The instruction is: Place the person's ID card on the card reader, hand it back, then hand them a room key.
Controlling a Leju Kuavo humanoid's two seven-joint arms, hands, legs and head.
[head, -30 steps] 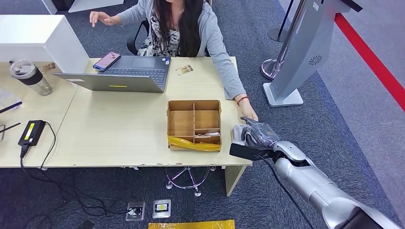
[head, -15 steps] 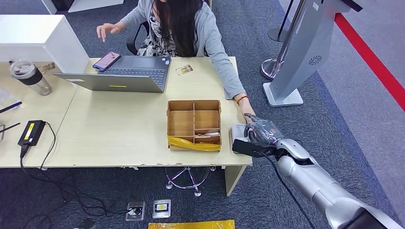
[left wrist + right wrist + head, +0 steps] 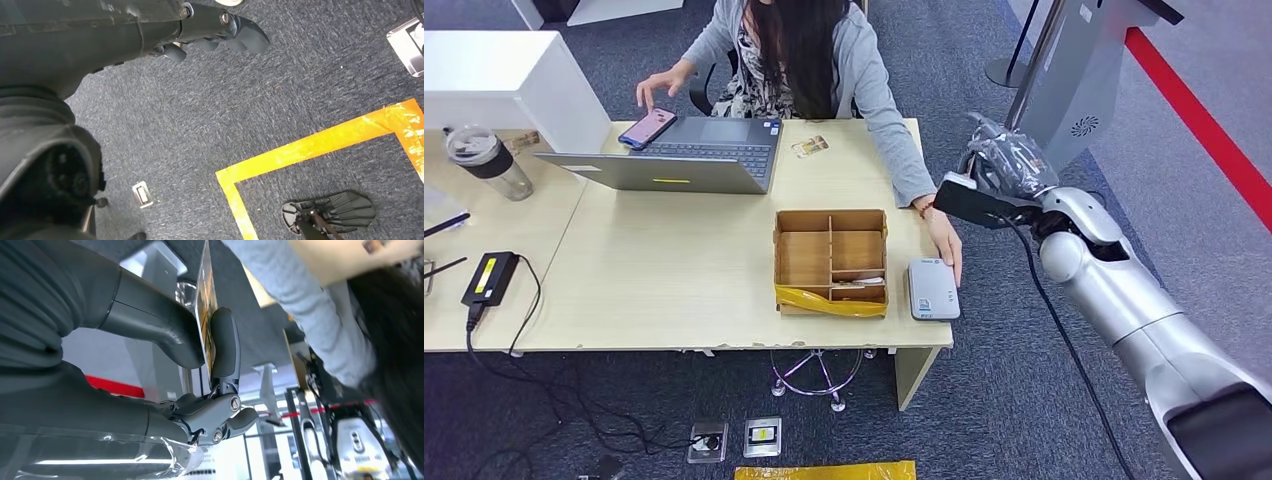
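Observation:
My right hand (image 3: 1004,165) is raised beside the table's right end, above and beyond the grey card reader (image 3: 933,289). In the right wrist view its thumb and a finger (image 3: 224,347) pinch a thin card (image 3: 206,310), seen edge-on. The reader lies bare at the table's front right corner, and the person's hand (image 3: 946,243) rests just behind it. A divided cardboard box (image 3: 830,228) left of the reader holds a few cards (image 3: 861,283). My left hand (image 3: 220,30) hangs over the carpet and holds nothing.
The seated person (image 3: 799,55) touches a phone (image 3: 647,127) on an open laptop (image 3: 674,155). Another card (image 3: 810,147) lies near the table's far edge. A grey kiosk stand (image 3: 1064,110) rises close behind my right hand. A bottle (image 3: 489,160) and charger (image 3: 490,277) sit at the left.
My right hand rose from the card reader and swung up toward the kiosk with the card, uncovering the reader. The person's far hand came down onto the phone.

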